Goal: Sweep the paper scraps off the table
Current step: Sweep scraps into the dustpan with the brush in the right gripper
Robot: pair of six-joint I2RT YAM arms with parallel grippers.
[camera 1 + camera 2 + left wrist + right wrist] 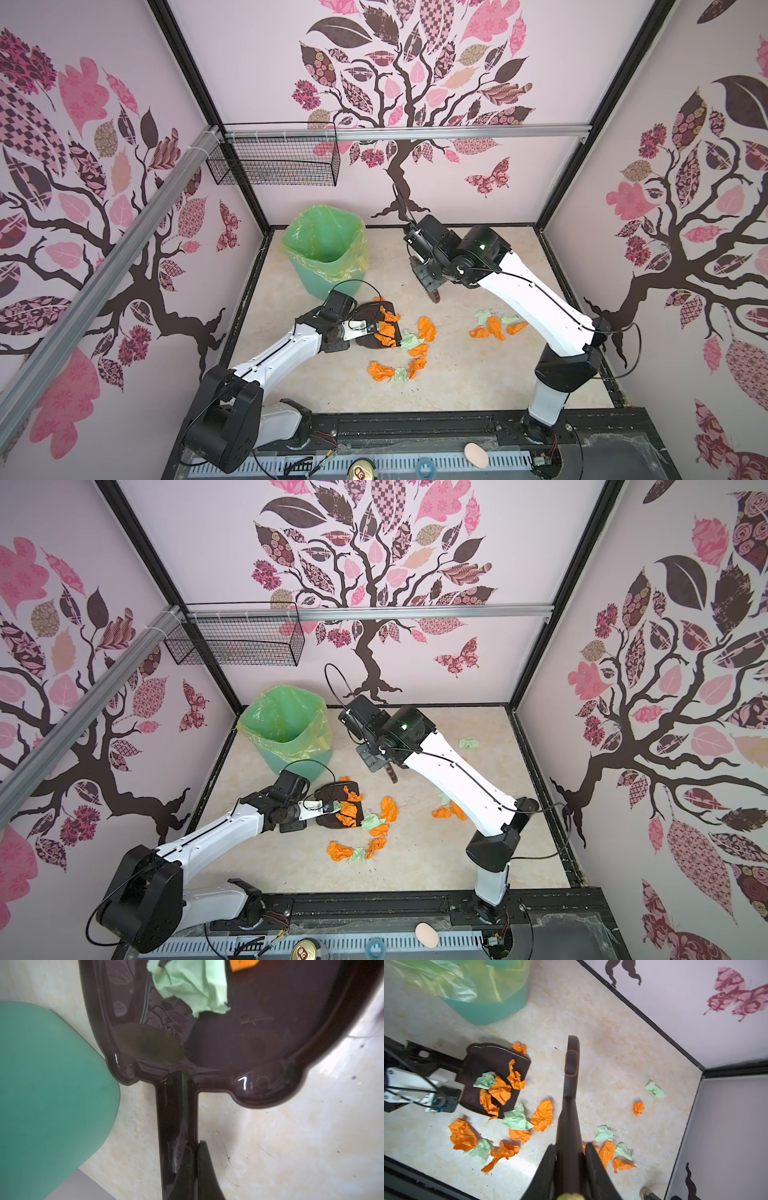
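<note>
While the left gripper (pixel 191 1159) clamps the handle of the one dustpan (pixel 481 1057) and the right gripper (pixel 570 1151) clamps the one brush (pixel 571 1064), about five paper scraps (pixel 500 1089) sit in the pan, lower centre in both top views; roughly a dozen more litter the table (pixel 457 386).

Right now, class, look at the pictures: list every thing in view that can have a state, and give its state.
dustpan, resting on the table, partly loaded with paper scraps.
brush, held by its handle, head away from the paper scraps.
paper scraps, some in the dustpan, most loose on the table.
bin, upright, open, lined.
left gripper, shut on the dustpan handle.
right gripper, shut on the brush handle.
</note>
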